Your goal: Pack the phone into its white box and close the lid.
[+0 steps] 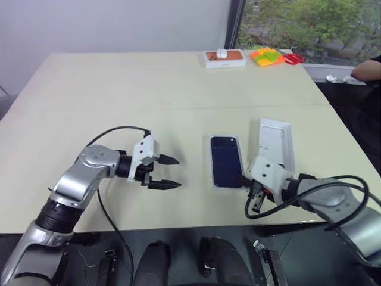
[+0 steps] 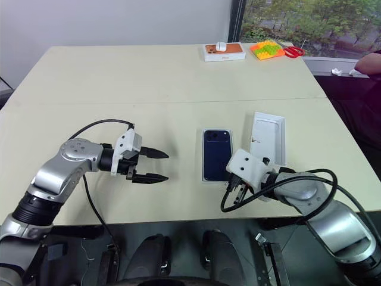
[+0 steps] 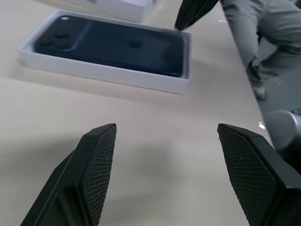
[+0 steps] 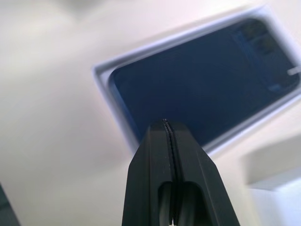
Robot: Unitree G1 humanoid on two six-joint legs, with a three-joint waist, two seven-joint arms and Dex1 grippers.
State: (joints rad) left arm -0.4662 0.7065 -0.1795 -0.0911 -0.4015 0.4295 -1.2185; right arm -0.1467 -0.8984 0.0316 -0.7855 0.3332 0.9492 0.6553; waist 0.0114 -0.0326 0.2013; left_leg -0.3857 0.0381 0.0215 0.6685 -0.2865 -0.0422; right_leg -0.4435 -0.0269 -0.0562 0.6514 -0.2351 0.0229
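Observation:
The dark navy phone (image 1: pixel 226 161) lies flat inside the shallow white box (image 1: pixel 213 179) in the middle of the table, camera cluster at the far end. The white lid (image 1: pixel 277 142) lies just right of the box, pale side showing. My right gripper (image 1: pixel 244 179) is shut and empty, its tip just above the box's near right corner; in the right wrist view the shut fingers (image 4: pixel 165 141) point at the phone (image 4: pixel 202 89). My left gripper (image 1: pixel 177 172) hovers open well left of the box, and its fingers (image 3: pixel 96 169) frame bare table.
At the far edge of the table stand a white box with an orange top (image 1: pixel 225 58), colourful blocks (image 1: pixel 266 56) and red scissors (image 1: pixel 293 58). A person's arm (image 1: pixel 366 70) shows at the far right. The table's near edge (image 1: pixel 178 223) runs just below both grippers.

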